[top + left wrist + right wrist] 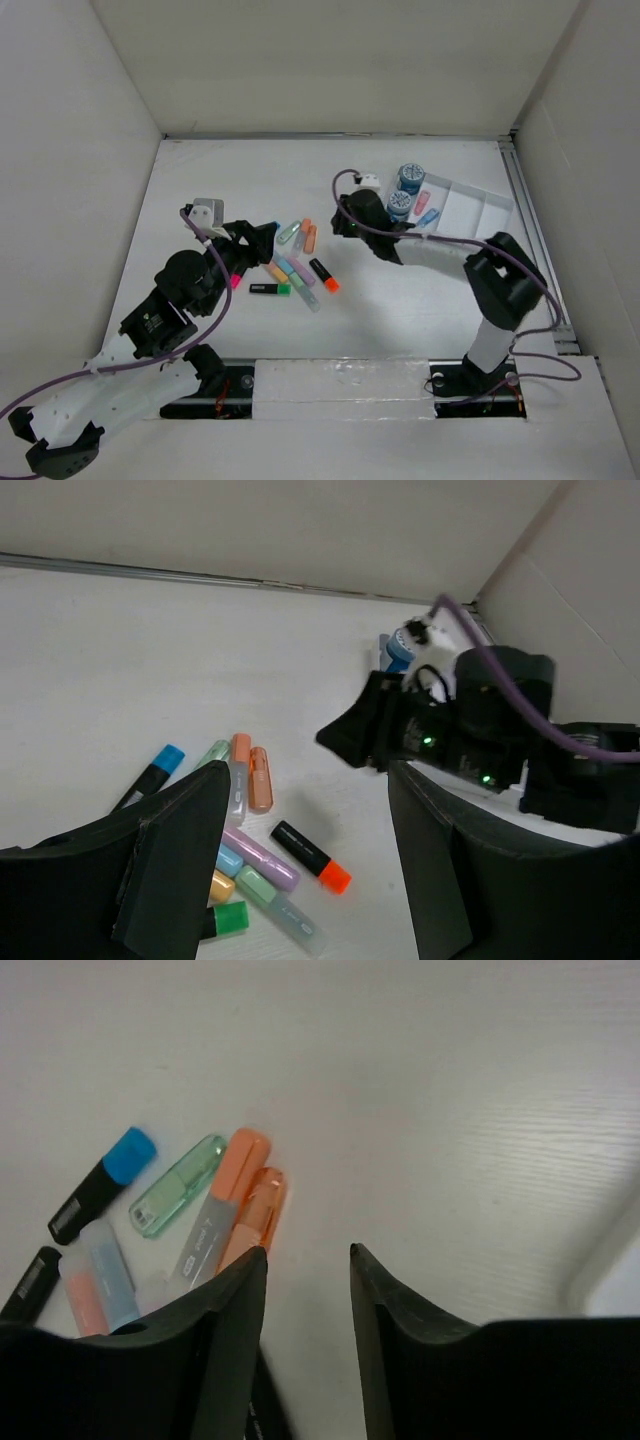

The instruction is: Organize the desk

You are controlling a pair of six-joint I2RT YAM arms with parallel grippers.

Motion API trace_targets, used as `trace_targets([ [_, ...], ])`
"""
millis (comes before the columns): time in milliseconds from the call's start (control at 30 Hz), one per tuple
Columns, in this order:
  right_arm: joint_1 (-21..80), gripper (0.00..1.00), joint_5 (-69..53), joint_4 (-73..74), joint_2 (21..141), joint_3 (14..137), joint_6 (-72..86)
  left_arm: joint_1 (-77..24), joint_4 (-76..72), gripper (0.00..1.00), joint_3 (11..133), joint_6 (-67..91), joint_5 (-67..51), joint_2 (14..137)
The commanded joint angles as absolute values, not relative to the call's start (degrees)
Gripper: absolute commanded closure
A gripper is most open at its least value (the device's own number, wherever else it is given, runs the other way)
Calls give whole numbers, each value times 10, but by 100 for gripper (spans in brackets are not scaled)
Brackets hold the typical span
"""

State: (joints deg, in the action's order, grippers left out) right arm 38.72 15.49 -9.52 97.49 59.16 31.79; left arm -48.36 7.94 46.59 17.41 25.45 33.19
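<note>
So, starting at the near edge: both arms are bolted there and lean in over the desk, which fills the whole floor of the white box. The mess that matters is the heap of highlighters, a bit left of the desk's middle, and both arms point at it.

The left gripper hangs over the heap's left side, with its jaws spread wide and nothing between them. On its wrist cam the black-and-orange highlighter sits right in the gap below, its long axis slanting across the opening. I'd call that the left arm's easiest grab, maybe with a small wrist twist to square up.

The right gripper comes in from the heap's right side, with the arm folded across from its base. Its jaws are parted less and are empty. The orange pair lies just off the heap-side finger, not between the jaws, and runs roughly near-to-far. It'd need a nudge toward the left edge to straddle them.

Further back, the tray sits toward the far right corner, with two blue lidded jars at its left end. My guess is the right arm has the shorter carry.
</note>
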Motion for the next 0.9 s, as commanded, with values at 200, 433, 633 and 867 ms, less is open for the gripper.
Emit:
trace_targets([
  [200, 482, 44, 203, -15, 1125, 753, 267, -483, 55, 40, 464, 171, 252, 322],
  [433, 501, 45, 215, 17, 1188, 796, 274, -483, 56, 40, 464, 171, 251, 318],
  [633, 501, 53, 240, 32, 1214, 808, 280, -483, 56, 40, 463, 171, 251, 316],
  [867, 501, 49, 302, 55, 1205, 796, 281, -483, 55, 40, 464, 171, 248, 321],
])
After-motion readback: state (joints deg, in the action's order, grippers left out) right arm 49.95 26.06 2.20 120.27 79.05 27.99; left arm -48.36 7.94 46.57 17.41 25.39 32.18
